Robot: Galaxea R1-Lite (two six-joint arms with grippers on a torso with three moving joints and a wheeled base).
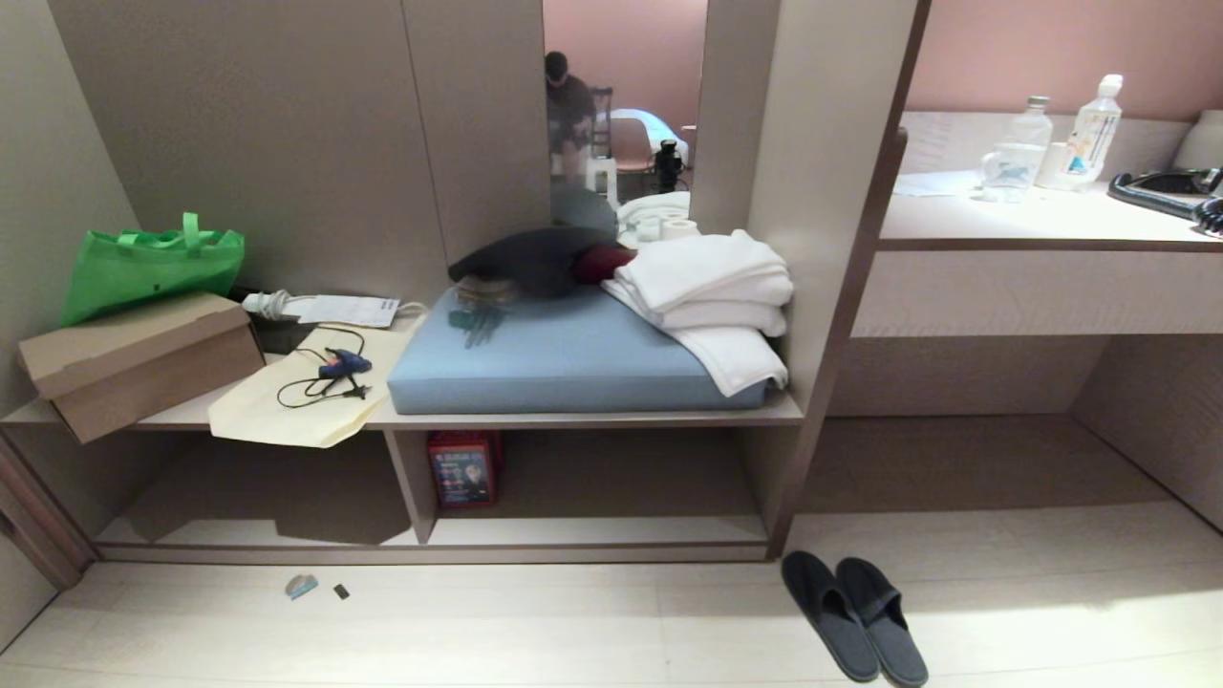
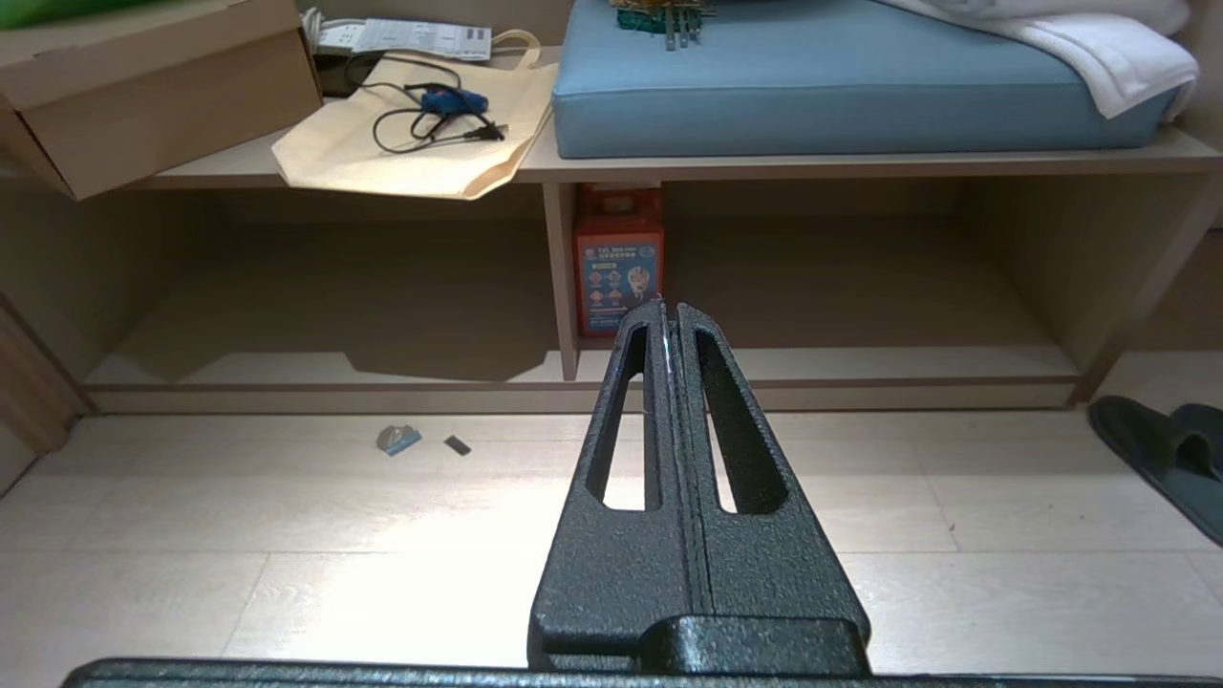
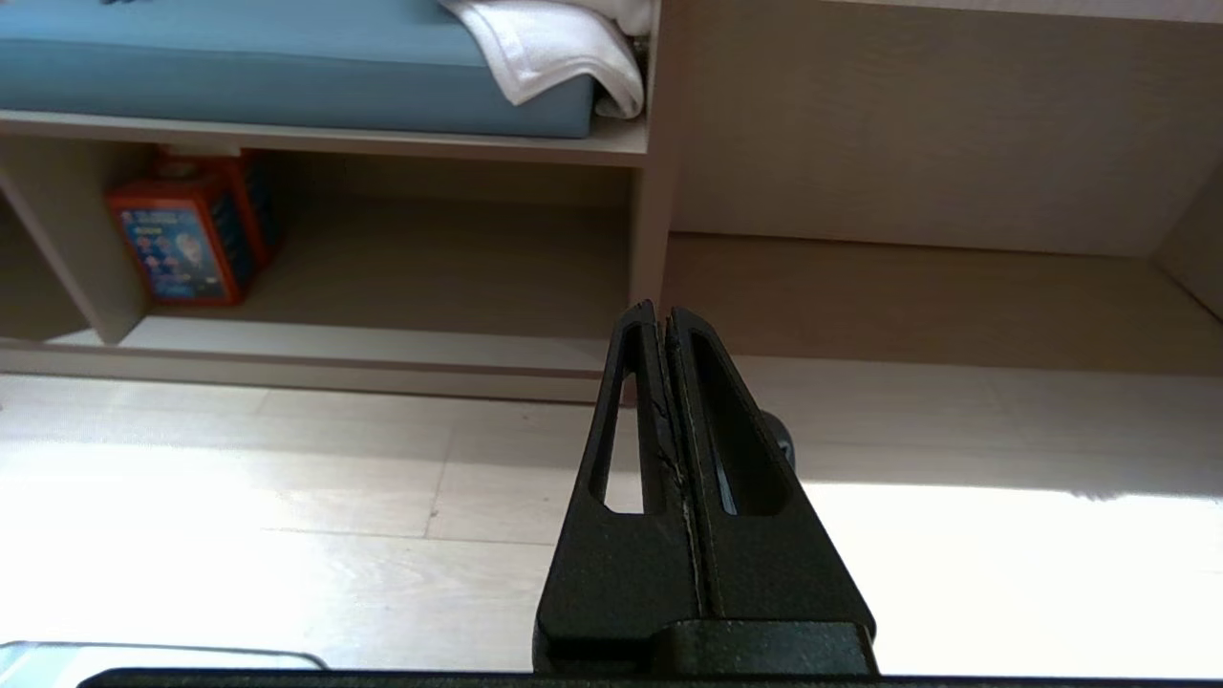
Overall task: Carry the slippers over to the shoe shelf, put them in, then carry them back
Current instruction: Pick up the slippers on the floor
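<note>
Slippers (image 1: 853,619) side by side on the pale floor (image 1: 573,631), at five o'clock from the shoe shelf (image 1: 592,530), toes toward it. Left gripper (image 2: 668,308) and right gripper (image 3: 661,311) both pressed fully together, empty, above the floor.

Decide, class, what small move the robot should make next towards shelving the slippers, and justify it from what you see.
Probably open the right gripper and lower it toward the slippers. They lie side by side on the floor to the right of the shoe shelf, untouched. Both grippers are shut and empty; the left gripper points at the shelf, farther from the pair.
</note>
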